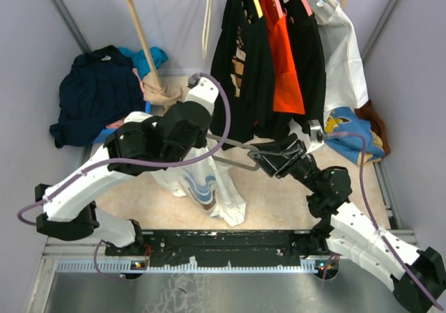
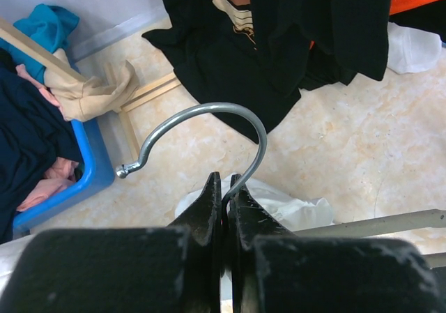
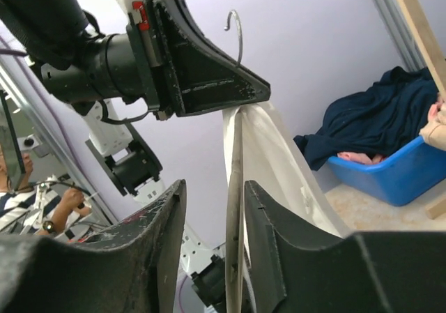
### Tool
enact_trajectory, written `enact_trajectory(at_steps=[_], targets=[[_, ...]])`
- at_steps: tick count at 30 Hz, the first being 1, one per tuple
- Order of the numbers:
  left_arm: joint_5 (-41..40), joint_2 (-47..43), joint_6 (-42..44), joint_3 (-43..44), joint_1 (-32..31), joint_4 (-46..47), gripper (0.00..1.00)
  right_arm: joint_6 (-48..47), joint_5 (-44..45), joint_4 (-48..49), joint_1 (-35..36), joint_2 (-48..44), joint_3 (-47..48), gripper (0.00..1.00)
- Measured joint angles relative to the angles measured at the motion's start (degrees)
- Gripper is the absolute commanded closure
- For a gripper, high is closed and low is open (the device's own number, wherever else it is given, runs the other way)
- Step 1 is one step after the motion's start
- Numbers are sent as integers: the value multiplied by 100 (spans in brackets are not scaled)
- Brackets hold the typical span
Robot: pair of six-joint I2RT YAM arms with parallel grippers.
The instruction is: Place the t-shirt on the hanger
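Note:
My left gripper [image 2: 225,184] is shut on the wire stem of the hanger, just below its silver hook [image 2: 209,111]. The hook curves up and to the left over the floor. The white t-shirt [image 1: 209,187] with its blue print hangs below the left gripper [image 1: 208,140], draped on the hanger. A pale arm of the hanger [image 3: 235,208] runs between the fingers of my right gripper [image 3: 212,187]. That gripper is open; the arm lies against its right finger, with a gap to the left one. The shirt's cloth [image 3: 272,153] falls beside that arm.
A rack at the back holds dark and orange garments [image 1: 272,55] and a white garment [image 1: 341,55]. A blue bin [image 2: 97,173] with dark navy clothing [image 1: 97,90] stands at the left. More cloth [image 1: 348,128] lies at the right wall. A wooden post [image 1: 139,27] leans behind.

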Motion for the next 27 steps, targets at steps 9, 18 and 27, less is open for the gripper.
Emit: enact_trajectory(at_steps=[9, 18, 27], targets=[[33, -562, 160, -380, 31, 138, 100, -240, 538, -2369, 0, -656, 522, 37], [195, -1169, 286, -942, 31, 358, 100, -466, 1556, -6279, 0, -321, 2535, 21], [490, -1410, 444, -1261, 31, 726, 100, -634, 1128, -7807, 0, 1364, 3099, 40]])
